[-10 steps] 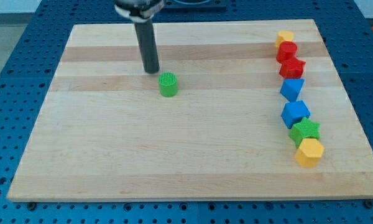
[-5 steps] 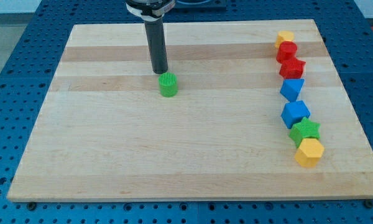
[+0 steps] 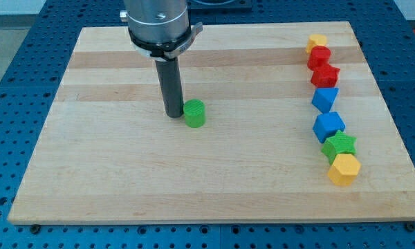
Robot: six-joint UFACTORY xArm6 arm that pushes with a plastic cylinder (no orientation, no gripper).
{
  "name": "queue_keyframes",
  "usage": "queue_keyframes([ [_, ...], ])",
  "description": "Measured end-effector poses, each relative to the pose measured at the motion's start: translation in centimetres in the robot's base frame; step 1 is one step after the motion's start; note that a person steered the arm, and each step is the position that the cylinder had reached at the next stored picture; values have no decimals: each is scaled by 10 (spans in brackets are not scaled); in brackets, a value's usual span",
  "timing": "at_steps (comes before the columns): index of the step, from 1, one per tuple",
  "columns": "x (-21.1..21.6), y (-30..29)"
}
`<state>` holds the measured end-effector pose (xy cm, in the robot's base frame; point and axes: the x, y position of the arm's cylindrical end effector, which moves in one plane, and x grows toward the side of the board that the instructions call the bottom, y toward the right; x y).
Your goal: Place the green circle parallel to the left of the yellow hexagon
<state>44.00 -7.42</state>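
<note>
The green circle [image 3: 194, 113] is a small ribbed cylinder on the wooden board, left of the middle. My tip [image 3: 173, 114] stands right against its left side, touching or almost touching. The yellow hexagon [image 3: 344, 169] lies far off at the view's lower right, at the bottom end of a column of blocks. The green circle sits well above and far to the left of the hexagon.
A column of blocks runs down the board's right side: a yellow block [image 3: 317, 42], two red blocks [image 3: 319, 57] [image 3: 325, 75], two blue blocks [image 3: 325, 98] [image 3: 328, 126] and a green star [image 3: 339, 145] touching the yellow hexagon. The board [image 3: 111, 187] lies on a blue pegboard.
My tip moved from above the green circle down to its left side. The green circle shifted down and slightly right.
</note>
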Motion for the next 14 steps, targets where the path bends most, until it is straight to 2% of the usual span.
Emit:
queue_keyframes([
  [2,28,0],
  [3,26,7],
  [5,16,6],
  [6,0,-5],
  [7,-36,-2],
  [8,-36,19],
  [9,-29,24],
  [11,31,30],
  [12,43,33],
  [14,43,33],
])
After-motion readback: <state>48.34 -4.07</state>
